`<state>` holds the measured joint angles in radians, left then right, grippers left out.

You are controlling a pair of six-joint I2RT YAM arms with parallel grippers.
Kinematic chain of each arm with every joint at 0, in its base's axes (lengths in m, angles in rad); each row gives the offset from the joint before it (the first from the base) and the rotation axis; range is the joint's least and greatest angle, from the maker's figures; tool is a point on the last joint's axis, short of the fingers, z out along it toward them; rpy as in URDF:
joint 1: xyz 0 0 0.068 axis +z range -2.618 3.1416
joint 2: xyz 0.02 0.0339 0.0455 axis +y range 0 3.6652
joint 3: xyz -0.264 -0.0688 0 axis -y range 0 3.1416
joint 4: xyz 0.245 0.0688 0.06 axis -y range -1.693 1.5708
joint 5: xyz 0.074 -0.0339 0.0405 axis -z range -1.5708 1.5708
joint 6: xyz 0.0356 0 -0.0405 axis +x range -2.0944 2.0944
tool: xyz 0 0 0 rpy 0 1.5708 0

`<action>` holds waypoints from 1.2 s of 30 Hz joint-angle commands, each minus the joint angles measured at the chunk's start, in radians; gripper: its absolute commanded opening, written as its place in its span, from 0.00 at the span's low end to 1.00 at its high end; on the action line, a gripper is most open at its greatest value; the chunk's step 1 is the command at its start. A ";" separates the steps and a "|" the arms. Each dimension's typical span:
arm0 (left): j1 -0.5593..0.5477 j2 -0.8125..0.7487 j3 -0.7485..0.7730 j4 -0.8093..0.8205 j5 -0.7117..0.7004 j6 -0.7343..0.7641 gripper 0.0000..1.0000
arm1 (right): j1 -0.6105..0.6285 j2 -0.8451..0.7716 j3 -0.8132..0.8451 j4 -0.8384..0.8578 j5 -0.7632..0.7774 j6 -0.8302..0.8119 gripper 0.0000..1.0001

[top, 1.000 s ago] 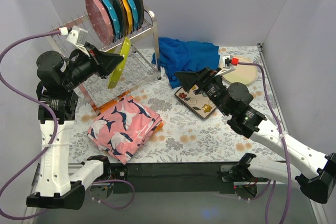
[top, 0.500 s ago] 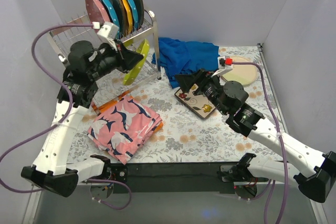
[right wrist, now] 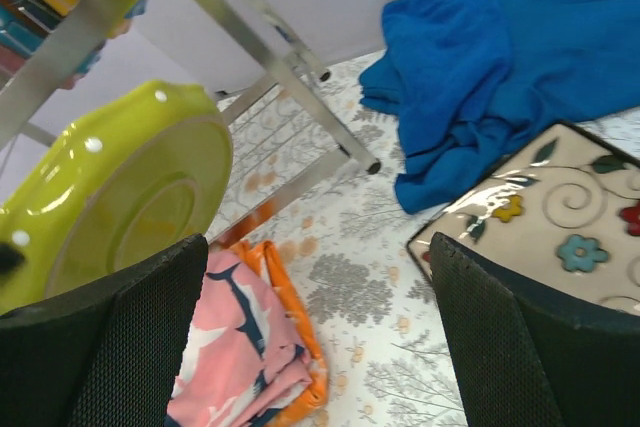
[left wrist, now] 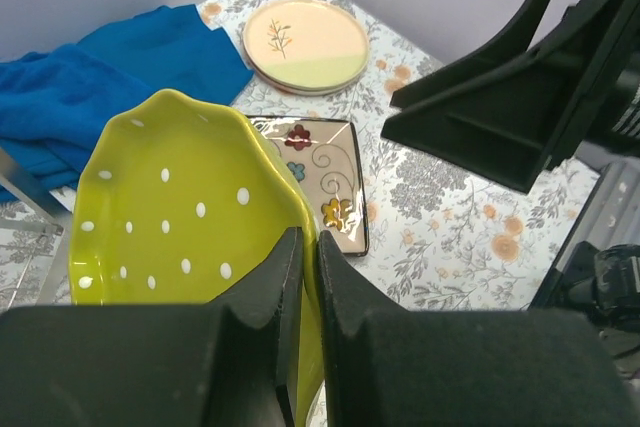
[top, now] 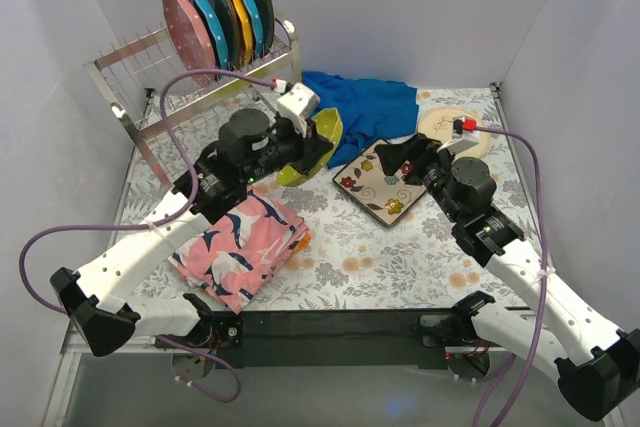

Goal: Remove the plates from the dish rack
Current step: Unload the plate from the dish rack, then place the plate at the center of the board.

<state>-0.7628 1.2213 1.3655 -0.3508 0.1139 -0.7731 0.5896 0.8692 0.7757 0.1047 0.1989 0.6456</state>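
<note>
Plate in hand: the lime-green dotted plate (top: 322,139) is hanging tilted above the table, out of the dish rack (top: 190,107), between the rack and the square floral plate (top: 378,184).
Left gripper: the left gripper (left wrist: 303,247) is pinching that plate by its rim, jaws clenched on it.
Right gripper: the right gripper (top: 398,159) is hovering over the square floral plate, jaws spread wide and carrying nothing.
Rack: several plates are standing on edge at its far end, the pink dotted plate (top: 188,37) frontmost.
Already out: the round cream plate (top: 455,132) is lying flat near the far right corner.
Risk: a narrow rim pinch is bearing the whole plate, so it may be prone to pivoting or slipping; setting it down on the square plate's edge could chip either one; the two arms are working near each other and could clash.
Surface: a floral-printed table cover (top: 400,247) is carrying a bunched blue cloth (top: 355,107) and a folded pink patterned cloth (top: 240,237).
Room: plain pale walls are closing in three sides.
</note>
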 commanded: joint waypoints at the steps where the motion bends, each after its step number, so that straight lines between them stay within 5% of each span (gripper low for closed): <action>1: -0.101 -0.020 -0.057 0.190 -0.164 0.081 0.00 | -0.069 -0.087 -0.039 -0.043 0.019 -0.041 0.96; 15: -0.458 0.083 -0.261 0.297 -0.396 0.087 0.00 | -0.177 -0.220 0.008 -0.155 0.073 -0.126 0.98; 36: -0.713 0.417 -0.375 0.371 -0.629 -0.058 0.00 | -0.178 -0.321 0.025 -0.200 0.112 -0.228 0.98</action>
<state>-1.4456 1.6100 0.9787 -0.0689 -0.4171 -0.7986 0.4141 0.5877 0.7574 -0.0975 0.2775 0.4644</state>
